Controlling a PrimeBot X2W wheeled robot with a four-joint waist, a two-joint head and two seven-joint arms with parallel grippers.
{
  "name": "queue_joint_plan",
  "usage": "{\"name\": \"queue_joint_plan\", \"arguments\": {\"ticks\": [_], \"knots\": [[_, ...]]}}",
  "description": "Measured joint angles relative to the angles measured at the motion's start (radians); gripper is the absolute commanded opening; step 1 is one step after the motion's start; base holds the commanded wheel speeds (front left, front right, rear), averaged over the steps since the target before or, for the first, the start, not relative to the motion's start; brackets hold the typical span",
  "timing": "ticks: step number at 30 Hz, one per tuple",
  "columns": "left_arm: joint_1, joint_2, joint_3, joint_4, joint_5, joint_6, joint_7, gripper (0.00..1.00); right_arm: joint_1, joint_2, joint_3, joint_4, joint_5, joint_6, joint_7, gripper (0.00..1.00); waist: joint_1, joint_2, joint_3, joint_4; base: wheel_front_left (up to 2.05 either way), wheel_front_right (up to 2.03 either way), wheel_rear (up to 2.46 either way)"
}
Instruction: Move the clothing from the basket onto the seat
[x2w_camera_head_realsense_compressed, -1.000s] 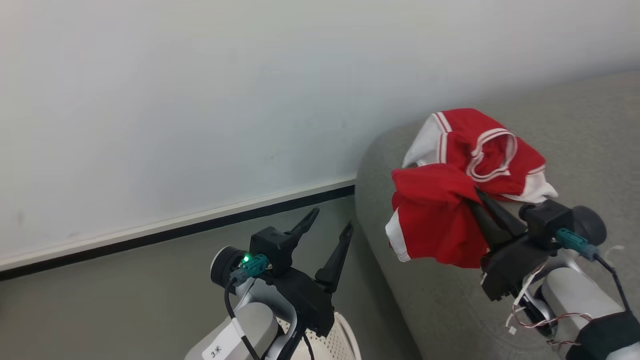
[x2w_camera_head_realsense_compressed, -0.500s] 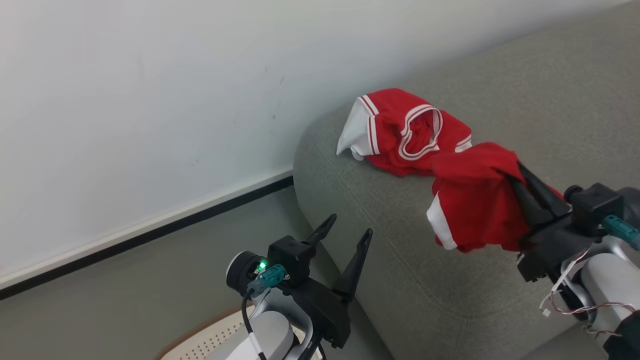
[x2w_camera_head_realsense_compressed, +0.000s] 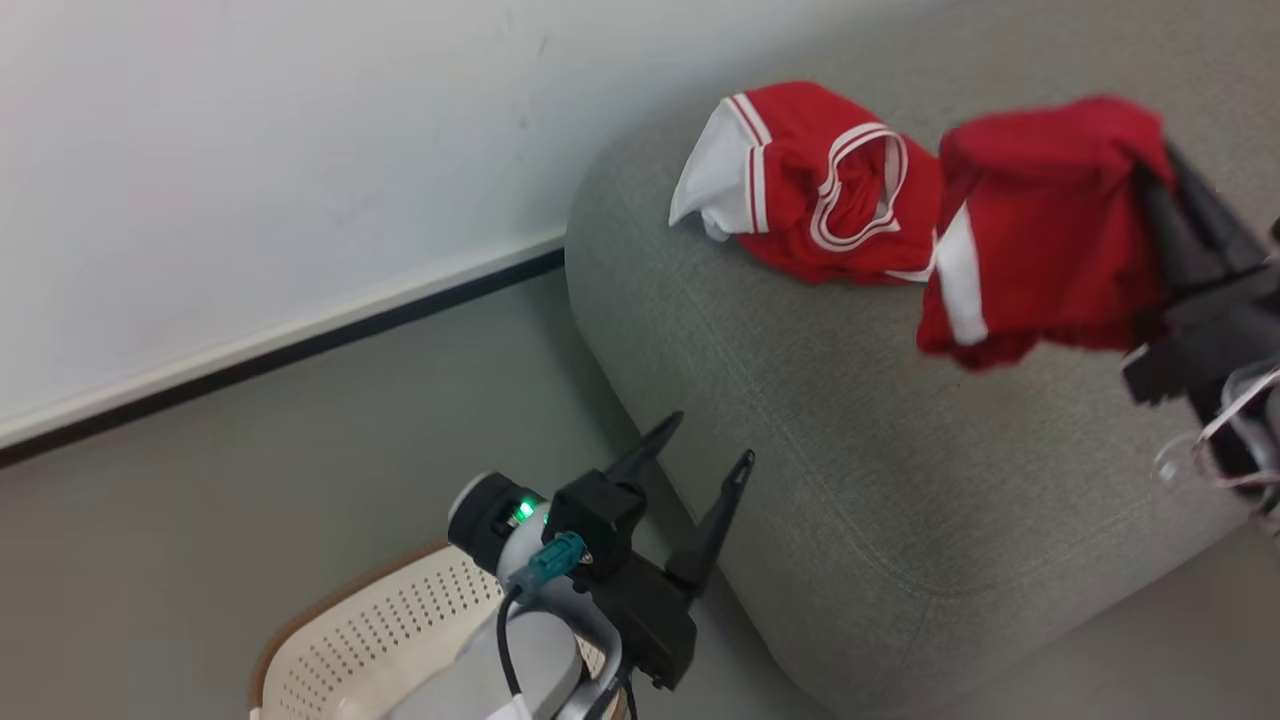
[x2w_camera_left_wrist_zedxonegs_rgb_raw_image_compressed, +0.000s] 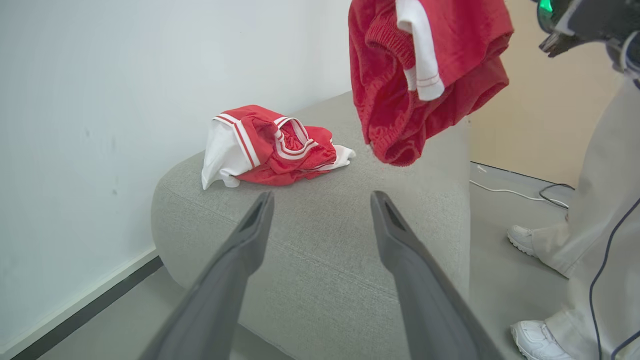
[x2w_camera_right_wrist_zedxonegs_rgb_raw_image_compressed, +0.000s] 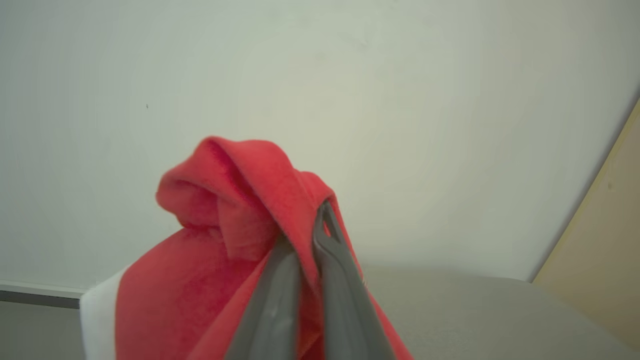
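One piece of red and white clothing (x2w_camera_head_realsense_compressed: 810, 185) (x2w_camera_left_wrist_zedxonegs_rgb_raw_image_compressed: 272, 145) lies crumpled on the grey seat (x2w_camera_head_realsense_compressed: 850, 480) (x2w_camera_left_wrist_zedxonegs_rgb_raw_image_compressed: 320, 240) near its far left corner. A second red piece of clothing (x2w_camera_head_realsense_compressed: 1040, 225) (x2w_camera_left_wrist_zedxonegs_rgb_raw_image_compressed: 425, 75) (x2w_camera_right_wrist_zedxonegs_rgb_raw_image_compressed: 240, 250) hangs in the air above the seat, with my right gripper (x2w_camera_head_realsense_compressed: 1150, 165) (x2w_camera_right_wrist_zedxonegs_rgb_raw_image_compressed: 310, 225) shut on it. At the lower middle, beside the seat's front corner, my left gripper (x2w_camera_head_realsense_compressed: 700, 445) (x2w_camera_left_wrist_zedxonegs_rgb_raw_image_compressed: 320, 200) stands open and holds nothing. A corner of the cream basket (x2w_camera_head_realsense_compressed: 350, 650) shows at the bottom left, under my left arm.
A white wall (x2w_camera_head_realsense_compressed: 250, 150) with a dark skirting strip (x2w_camera_head_realsense_compressed: 280, 350) runs behind the seat. Grey floor (x2w_camera_head_realsense_compressed: 200, 500) lies to the left. In the left wrist view a person's legs and white shoes (x2w_camera_left_wrist_zedxonegs_rgb_raw_image_compressed: 537, 340) stand right of the seat, near cables (x2w_camera_left_wrist_zedxonegs_rgb_raw_image_compressed: 520, 192) on the floor.
The head camera has swung and tilted down, so more of the basket shows. My right gripper has carried the hanging red garment further over the seat, beside the lying one. The left gripper stays open.
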Motion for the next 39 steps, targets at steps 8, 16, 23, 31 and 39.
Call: {"name": "queue_joint_plan", "arguments": {"ticks": [8, 16, 23, 31, 39], "knots": [[-0.069, 0.063, -0.013, -0.073, 0.074, 0.009, 0.02, 1.0, -0.214, -0.055, -0.095, 0.077, 0.024, -0.008, 0.021, 0.0, 0.0001, 0.0, 0.118, 0.046, 0.0, 0.0, 0.0], [-0.135, 0.083, -0.013, -0.148, 0.109, 0.01, 0.047, 1.0, -0.395, -0.07, -0.13, 0.187, 0.044, -0.008, 0.059, 0.0, 0.0002, 0.0001, 0.23, 0.1, 0.0, 0.0, 0.0], [-0.184, 0.092, -0.007, -0.203, 0.15, 0.018, 0.062, 1.0, -0.511, -0.08, -0.15, 0.284, 0.035, -0.027, 0.072, 0.0, 0.0002, 0.0001, 0.335, 0.141, 0.0, 0.0, 0.0], [-0.223, 0.107, 0.001, -0.218, 0.172, 0.018, 0.072, 1.0, -0.48, -0.003, -0.139, 0.427, 0.044, -0.052, 0.069, 0.0, 0.0002, 0.0002, 0.452, 0.174, 0.0, 0.0, 0.0], [-0.223, 0.133, 0.013, -0.194, 0.176, 0.019, 0.071, 1.0, -0.446, 0.094, -0.114, 0.538, 0.056, -0.042, 0.04, 0.0, 0.0001, 0.0002, 0.51, 0.186, 0.0, 0.0, 0.0]]}}
